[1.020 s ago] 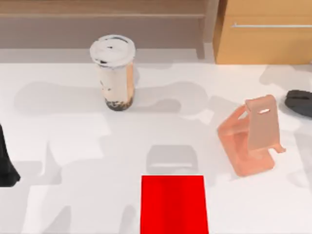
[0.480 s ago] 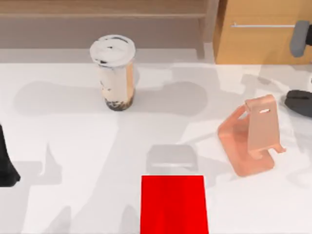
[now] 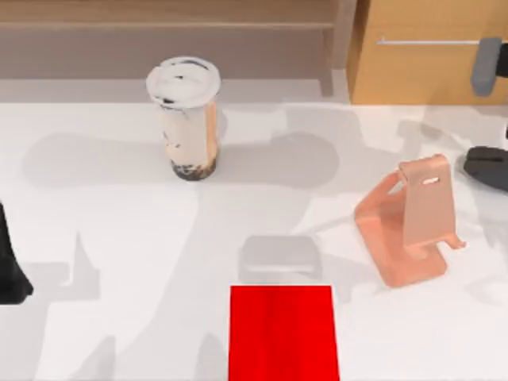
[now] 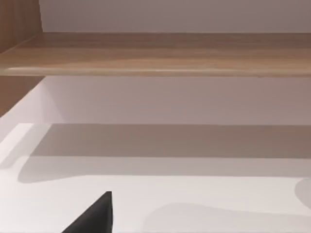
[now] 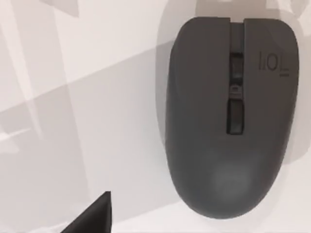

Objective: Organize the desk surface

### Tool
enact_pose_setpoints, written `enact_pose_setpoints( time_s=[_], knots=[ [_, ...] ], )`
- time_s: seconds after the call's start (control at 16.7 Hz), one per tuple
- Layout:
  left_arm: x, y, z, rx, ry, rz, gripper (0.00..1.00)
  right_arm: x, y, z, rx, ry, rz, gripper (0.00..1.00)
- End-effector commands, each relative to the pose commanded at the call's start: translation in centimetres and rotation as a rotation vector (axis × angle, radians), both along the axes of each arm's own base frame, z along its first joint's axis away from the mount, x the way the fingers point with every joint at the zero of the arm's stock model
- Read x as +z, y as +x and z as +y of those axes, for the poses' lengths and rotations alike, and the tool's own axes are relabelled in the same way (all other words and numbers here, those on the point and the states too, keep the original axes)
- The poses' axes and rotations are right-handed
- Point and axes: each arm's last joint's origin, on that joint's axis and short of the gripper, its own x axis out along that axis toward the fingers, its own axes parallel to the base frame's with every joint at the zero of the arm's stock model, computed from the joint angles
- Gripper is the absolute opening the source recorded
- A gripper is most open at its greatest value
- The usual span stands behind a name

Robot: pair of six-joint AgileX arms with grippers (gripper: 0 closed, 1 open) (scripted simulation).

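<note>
Swung in over the counter (image 3: 119, 206) at its right edge since a second ago: right arm, hanging above dark mouse (image 5: 228, 116). Left arm parked at left edge. End effector states: cannot tell.

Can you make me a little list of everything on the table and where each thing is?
surface: white desk surface
cup: bubble tea cup, upright, back left of centre
stand: pink phone stand, right side
mat: red mat, flat, front edge, centre
mouse: dark grey mouse, far right edge, right of the stand
cabinet: tan cabinet with metal handle, back right
shelf: wooden shelf, along the back
left arm: parked at the left edge
right arm: over the mouse, near the right edge
</note>
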Motion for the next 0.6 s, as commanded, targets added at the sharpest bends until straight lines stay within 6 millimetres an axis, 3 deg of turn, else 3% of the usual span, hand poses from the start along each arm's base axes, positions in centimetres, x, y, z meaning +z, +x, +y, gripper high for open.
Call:
enact_pose_setpoints(
  time_s=[0.48,0.6],
  knots=[
    [0.0,0.0,0.0,0.0,0.0,0.0,1.0,-7.4,0.1,-0.1,0.0,0.0,-0.003,1.0],
    [0.0,0.0,0.0,0.0,0.0,0.0,1.0,-8.4,0.0,-0.1,0.0,0.0,-0.001,1.0]
  ],
)
